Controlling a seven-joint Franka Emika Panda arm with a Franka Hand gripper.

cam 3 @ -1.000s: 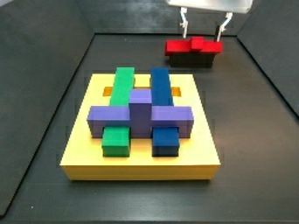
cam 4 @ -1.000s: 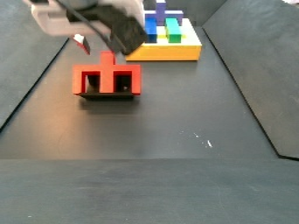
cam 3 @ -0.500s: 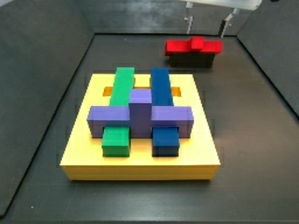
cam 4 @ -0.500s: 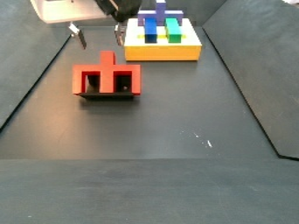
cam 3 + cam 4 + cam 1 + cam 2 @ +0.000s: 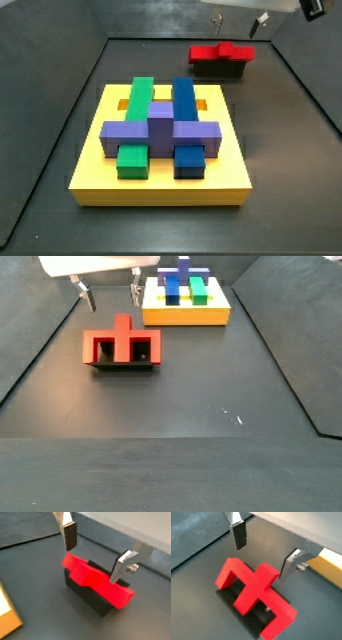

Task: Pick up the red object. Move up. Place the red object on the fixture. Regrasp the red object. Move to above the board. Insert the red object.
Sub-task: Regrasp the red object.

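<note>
Claw (image 5: pixel 110 294) hangs open above red object (image 5: pixel 123 345) on fixture (image 5: pixel 85 595).

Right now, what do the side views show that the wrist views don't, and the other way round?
Only the side views show the whole yellow board with its green, blue and purple blocks, well apart from the fixture. Only the wrist views show both fingers close up, open, nothing between them, and the red object's legs and stub. Both show the red object resting on the fixture, with the hand open above it, not touching.
</note>
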